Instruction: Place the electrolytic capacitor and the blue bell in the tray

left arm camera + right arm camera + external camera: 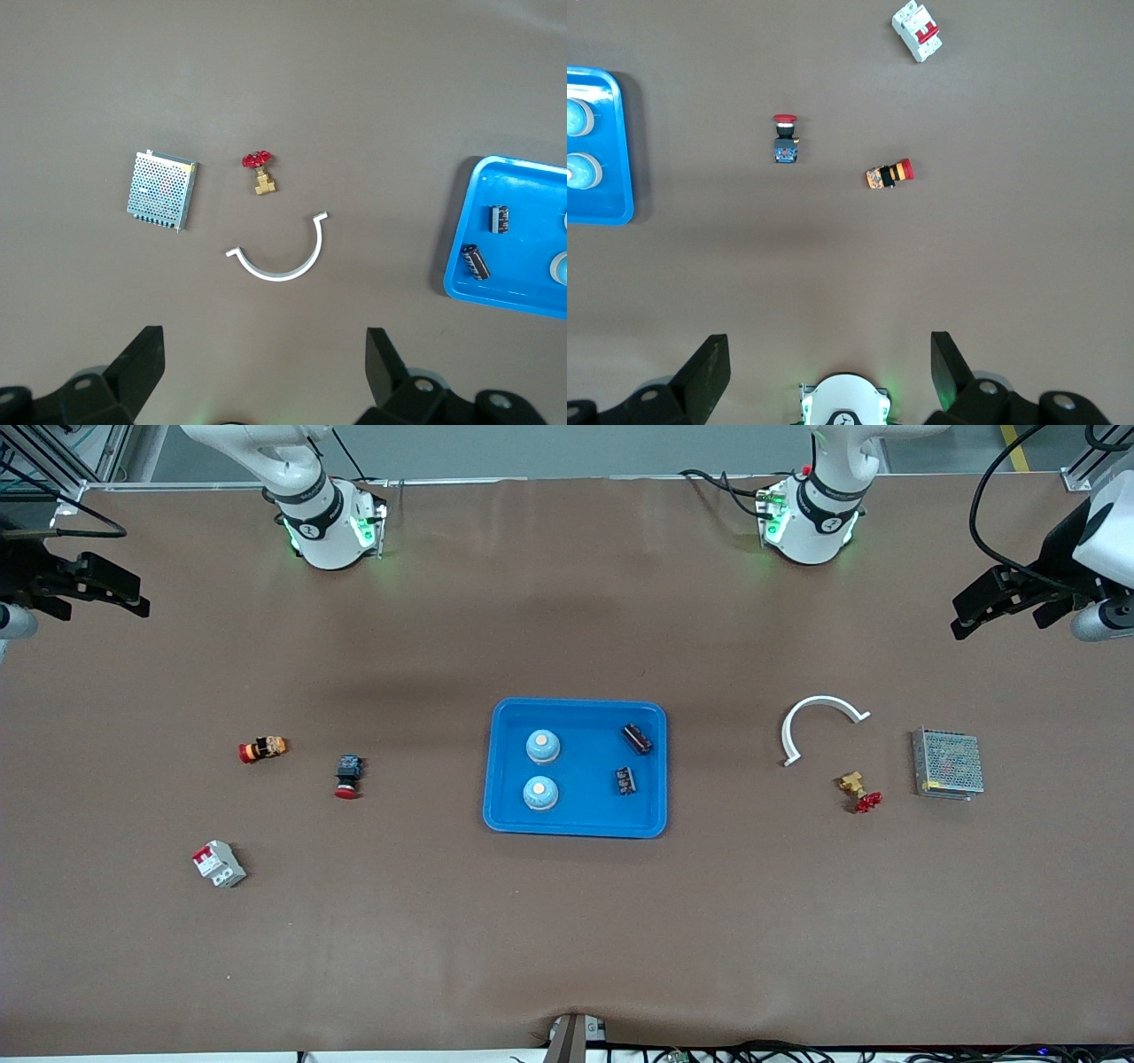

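Nearest lies the white breaker (219,864) on the bench (567,939). Both blue bells (542,747) and both capacitors (636,738) sit in the tray (576,824). Left hand (992,602) and right hand (106,589) wait raised at the bench ends, fingers spread, holding nothing.

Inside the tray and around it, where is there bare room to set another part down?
In the tray, a bare strip runs between the two blue bells and the two capacitors. Bare table lies between the tray and the red-capped push button, and between the tray and the white curved clip. It is crowded around the brass valve and metal box.
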Robot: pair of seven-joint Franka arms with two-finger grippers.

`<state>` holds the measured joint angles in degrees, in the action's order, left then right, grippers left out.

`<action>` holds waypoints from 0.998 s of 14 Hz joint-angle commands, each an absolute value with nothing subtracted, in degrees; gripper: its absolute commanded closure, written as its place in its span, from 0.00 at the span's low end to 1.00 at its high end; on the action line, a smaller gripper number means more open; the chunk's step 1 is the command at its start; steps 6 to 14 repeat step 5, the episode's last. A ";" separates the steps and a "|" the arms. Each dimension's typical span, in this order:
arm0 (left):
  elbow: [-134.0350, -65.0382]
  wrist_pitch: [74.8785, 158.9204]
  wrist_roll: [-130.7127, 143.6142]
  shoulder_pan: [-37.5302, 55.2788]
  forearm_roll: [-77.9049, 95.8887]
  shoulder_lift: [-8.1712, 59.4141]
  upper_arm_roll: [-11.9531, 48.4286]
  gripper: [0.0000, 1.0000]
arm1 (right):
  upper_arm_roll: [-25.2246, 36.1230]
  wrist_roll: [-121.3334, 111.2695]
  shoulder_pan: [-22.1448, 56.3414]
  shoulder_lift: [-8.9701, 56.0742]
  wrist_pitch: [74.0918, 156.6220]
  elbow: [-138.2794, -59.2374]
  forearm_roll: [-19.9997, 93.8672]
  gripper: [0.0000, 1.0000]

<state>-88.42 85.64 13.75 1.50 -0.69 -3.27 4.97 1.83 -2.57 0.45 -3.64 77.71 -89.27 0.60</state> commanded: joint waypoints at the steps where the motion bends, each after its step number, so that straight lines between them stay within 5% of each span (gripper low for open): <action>1: -87.01 85.08 13.62 1.67 -0.62 -2.64 4.83 0.00 | 1.93 -2.99 0.00 -2.20 76.91 -85.87 -0.18 0.00; 14: -87.01 84.99 13.62 2.11 -2.64 -2.55 5.27 0.00 | 2.64 -2.99 0.17 -2.02 76.64 -85.17 -0.62 0.00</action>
